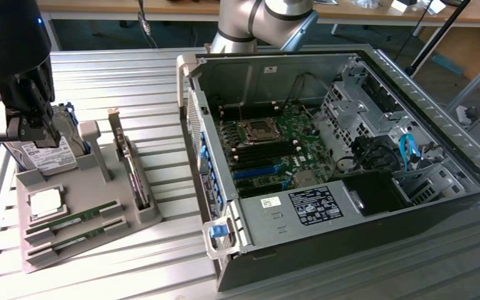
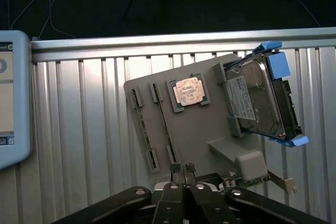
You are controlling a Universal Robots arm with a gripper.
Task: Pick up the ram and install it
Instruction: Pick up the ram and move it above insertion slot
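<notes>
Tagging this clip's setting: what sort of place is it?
Probably a lab workbench for PC assembly: open computer case on a ribbed metal table, beside a grey fixture holding two RAM sticks, a processor, a hard drive.

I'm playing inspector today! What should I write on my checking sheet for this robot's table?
Surface: ribbed metal table.
Job's things: one ram stick and a second ram stick lie in the grey holder; the open computer case stands beside it.
Clutter: processor chip, hard drive and expansion card sit on the same holder.
Grippers: gripper shut, empty, hovering by the holder.
Cables: blue cable and black cables inside the case.
Surroundings: wooden desks; a pale-rimmed screen.
</notes>
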